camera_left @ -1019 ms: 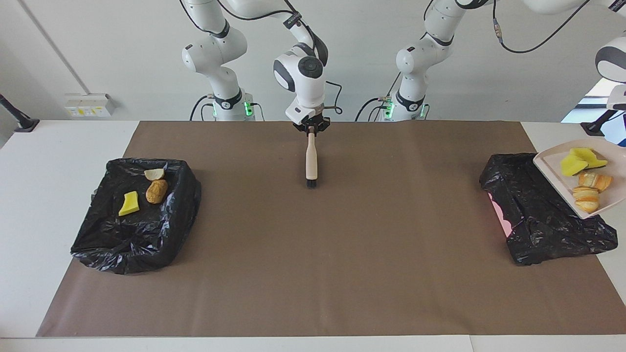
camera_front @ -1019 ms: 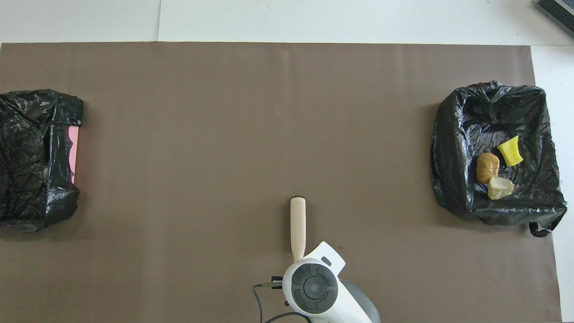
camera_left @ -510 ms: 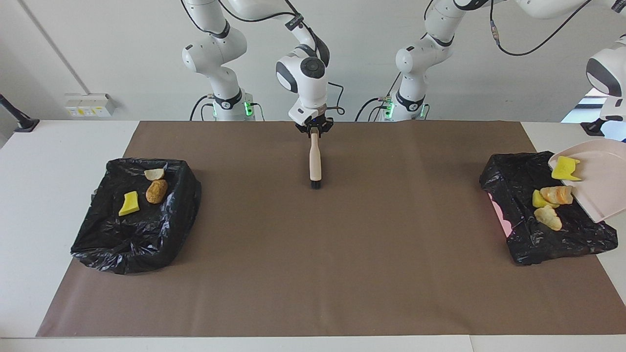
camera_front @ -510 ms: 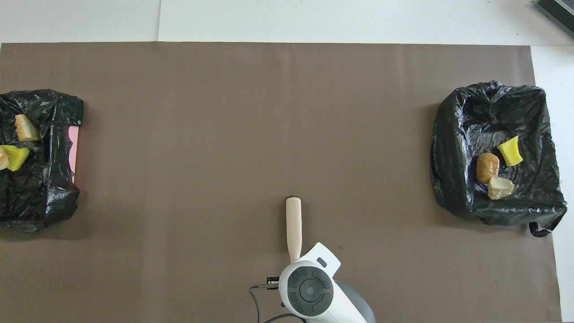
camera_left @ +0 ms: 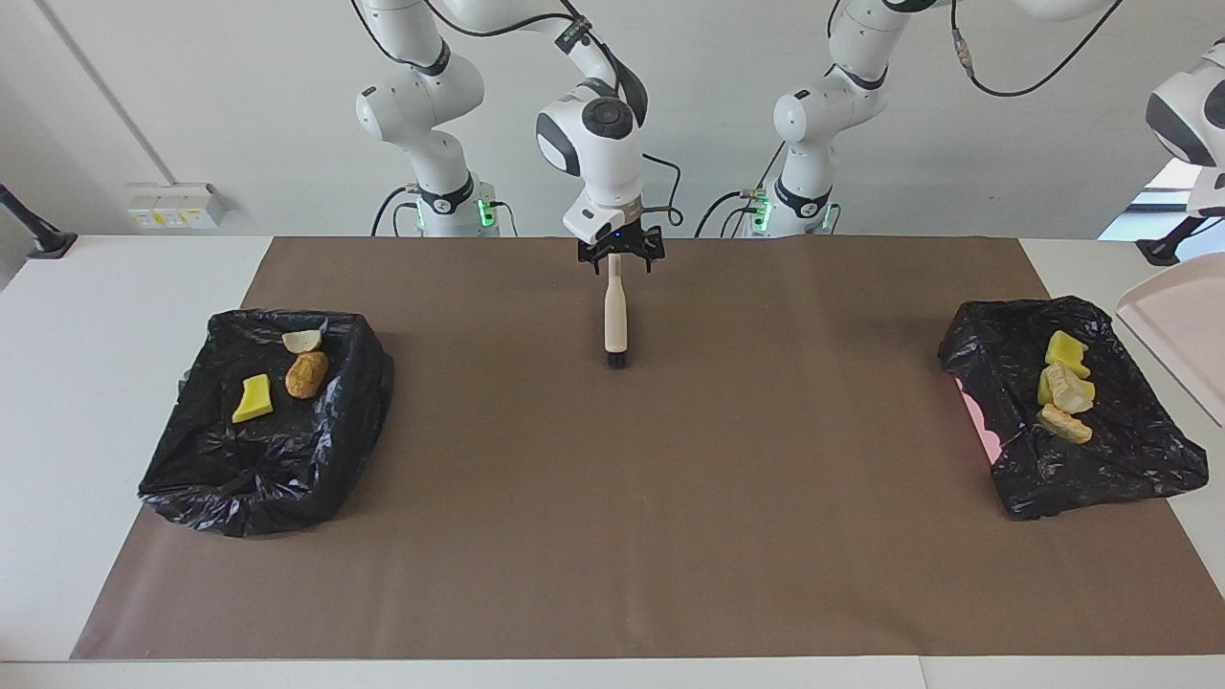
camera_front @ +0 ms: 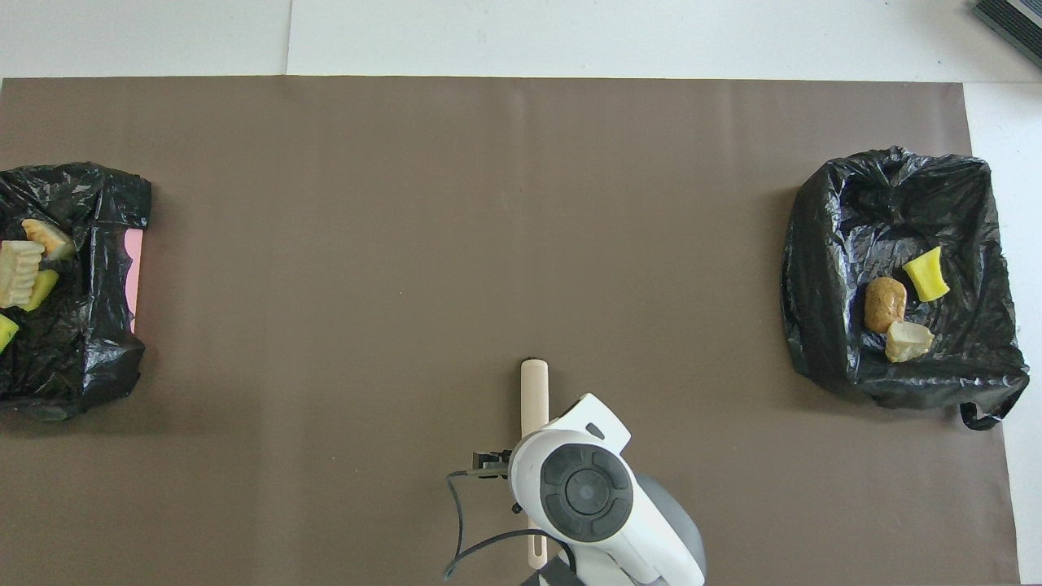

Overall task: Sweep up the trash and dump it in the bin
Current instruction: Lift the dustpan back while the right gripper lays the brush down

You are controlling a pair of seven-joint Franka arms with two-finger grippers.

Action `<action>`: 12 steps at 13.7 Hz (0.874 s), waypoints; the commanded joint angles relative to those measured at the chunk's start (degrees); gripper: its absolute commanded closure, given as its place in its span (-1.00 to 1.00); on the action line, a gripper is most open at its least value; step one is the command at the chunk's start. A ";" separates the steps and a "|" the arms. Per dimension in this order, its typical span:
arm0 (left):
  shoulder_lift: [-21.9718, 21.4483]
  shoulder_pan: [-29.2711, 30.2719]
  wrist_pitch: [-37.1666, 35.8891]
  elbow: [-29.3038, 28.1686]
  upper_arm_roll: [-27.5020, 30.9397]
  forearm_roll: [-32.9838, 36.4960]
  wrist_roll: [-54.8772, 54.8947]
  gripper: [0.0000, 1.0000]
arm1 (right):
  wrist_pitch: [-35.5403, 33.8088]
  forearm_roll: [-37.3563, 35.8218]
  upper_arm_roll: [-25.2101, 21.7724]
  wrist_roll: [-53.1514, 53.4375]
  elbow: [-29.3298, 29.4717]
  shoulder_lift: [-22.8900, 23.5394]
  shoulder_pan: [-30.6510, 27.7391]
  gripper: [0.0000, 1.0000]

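Trash (camera_left: 1064, 388) in bin (camera_left: 1129, 450), dustpan (camera_left: 1182, 330) cut off, left gripper unseen, right gripper (camera_left: 620, 260) apart above brush (camera_left: 616, 321).

The facing view looks from high across the table at the robots, taking in the whole brown mat (camera_left: 612, 536) from some way off. The overhead view looks steeply down from above the robots' end onto the brown mat (camera_front: 407, 203), somewhat closer. Both views share the mat, turned half round between them.
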 commanded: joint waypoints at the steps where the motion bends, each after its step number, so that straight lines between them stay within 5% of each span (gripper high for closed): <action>1: -4.66 -2.55 -0.18 -7.42 0.32 -9.24 -8.09 1.00 | -3.74 -3.47 0.23 -1.49 5.66 0.02 -5.84 -1.00; 5: -3.97 -8.44 -3.95 -8.31 0.41 -24.80 -13.70 1.00 | -8.75 -7.60 0.23 -4.38 12.43 0.02 -13.05 -1.00; 12: -2.48 -25.21 -7.38 -13.23 0.41 -32.92 -52.51 1.00 | -25.09 -8.32 0.14 -12.74 27.64 -1.29 -24.31 -1.00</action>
